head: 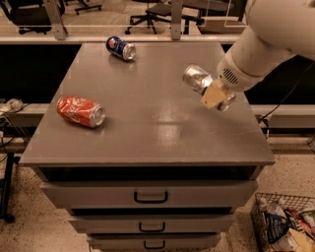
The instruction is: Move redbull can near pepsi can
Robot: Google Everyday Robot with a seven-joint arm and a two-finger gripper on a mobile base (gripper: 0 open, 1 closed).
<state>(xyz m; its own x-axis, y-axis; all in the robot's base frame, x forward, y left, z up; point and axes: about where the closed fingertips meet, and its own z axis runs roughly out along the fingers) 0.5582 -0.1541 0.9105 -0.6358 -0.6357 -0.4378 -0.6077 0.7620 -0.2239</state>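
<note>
Closest to me, low at the right, a wire basket (pixel 281 222) of crumpled packaging is cut off by the frame edge, and I cannot make out what is in it. The cabinet (pixel 147 147) shows three drawer fronts below its grey top, and the lowest one is cropped at the bottom.

On the left of the top a red can (pixel 80 111) lies on its side with its silver end facing the front right. It has white lettering on the red, but I cannot read it.

To the right, the gripper (pixel 212 94) comes in from the upper right on a bulky white arm (pixel 266 44), most of which is out of frame. It is pinching the redbull can (pixel 196 77) across the middle. One tan finger (pixel 214 91) lies over the near side of the can and the other is hidden behind it. The can is tilted, its shiny end pointing up and left. Its label is too washed out to read, and it is held clear of the top.

Well apart from it, at the far left edge, the pepsi can (pixel 120 47) lies on its side, dark blue with the round red, white and blue logo showing. Office chairs (pixel 157 12) stand beyond, partly cut off.
</note>
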